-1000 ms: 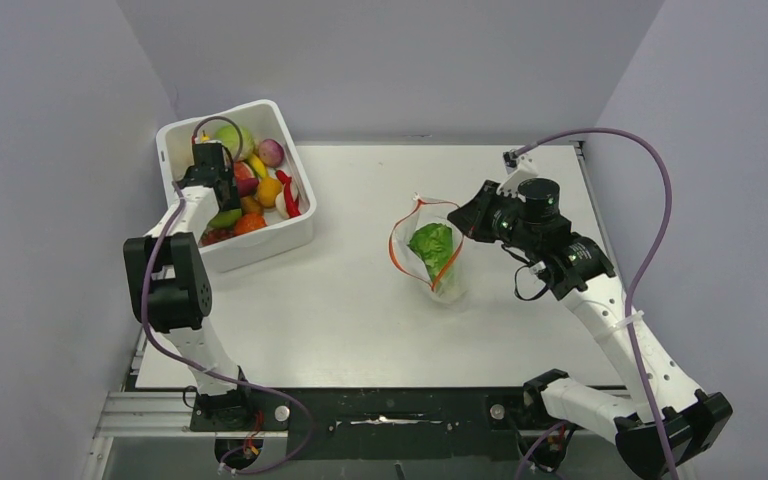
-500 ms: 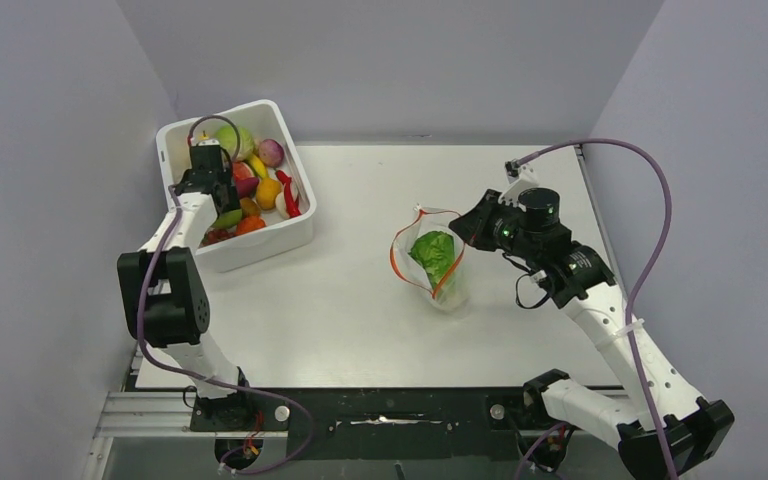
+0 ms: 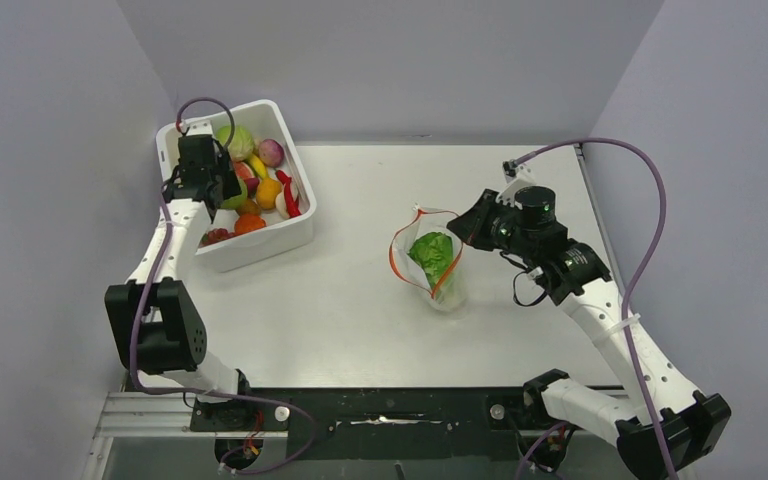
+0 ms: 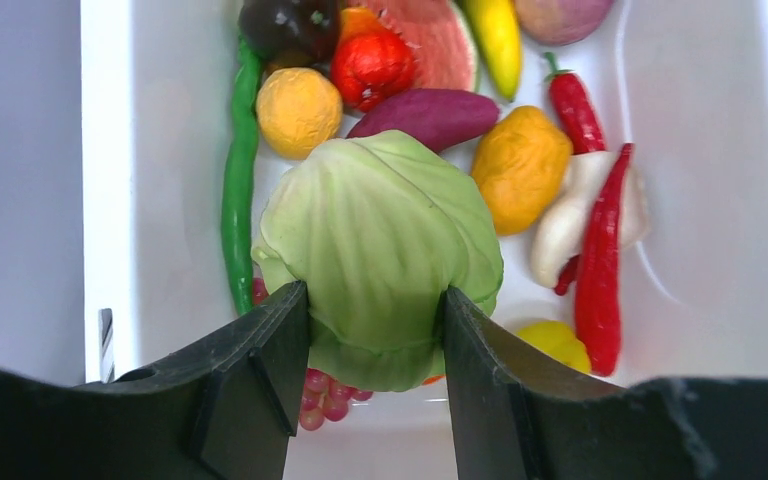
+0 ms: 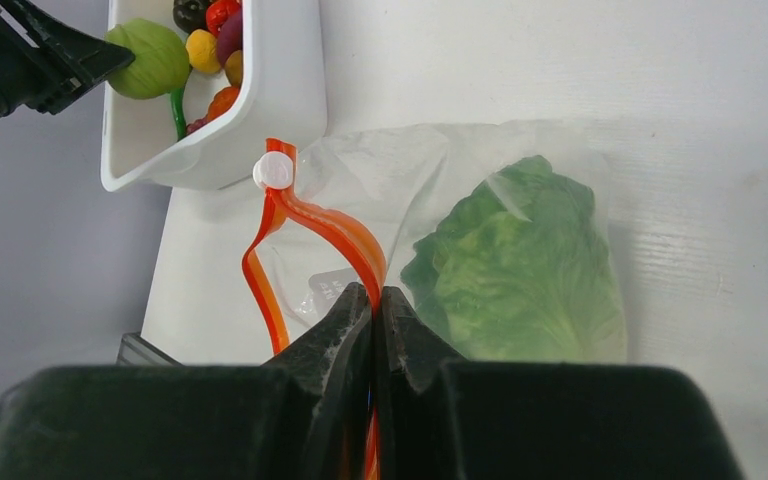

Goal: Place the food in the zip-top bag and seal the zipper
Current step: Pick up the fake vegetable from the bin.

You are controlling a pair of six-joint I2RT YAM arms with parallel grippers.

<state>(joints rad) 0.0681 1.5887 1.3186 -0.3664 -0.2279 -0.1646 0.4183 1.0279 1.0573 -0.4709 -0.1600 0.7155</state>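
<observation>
At the far left of the bench [image 3: 340, 310] stood a white tub [image 3: 260, 248] filled with toy food. The left fingers [image 4: 298, 320] were clamped on a pale green cabbage [image 4: 380, 240], one finger pressing each side of it, and the right wrist view showed the cabbage held above the tub's rim. Below it in the tub lay a long green bean pod [image 4: 238, 190] against the left wall. Beside that were a round orange-yellow fruit [image 4: 298, 110], a small red fruit [image 4: 372, 68] and a purple sweet potato [image 4: 422, 115]. Further right came a yellow-orange fruit [image 4: 520, 168], a white piece [image 4: 570, 220] and a long red chilli [image 4: 600, 270] lying across that piece. A banana [image 4: 500, 35] and a dark purple piece [image 4: 285, 22] sat at the far end, and red grapes [image 4: 325, 400] showed under the cabbage.

Well apart from the tub, near the middle of the bench, the clear zip-top bag [image 5: 390, 180] rested with its mouth gaping. A ruffled green lettuce [image 5: 520, 270] was already inside it. The red-orange zipper [image 5: 330, 225] curved along the mouth, with a white slider [image 5: 273, 171] at its end. The right fingers [image 5: 373, 310] were closed tight, pinching the zipper strip at the bag's right side.
</observation>
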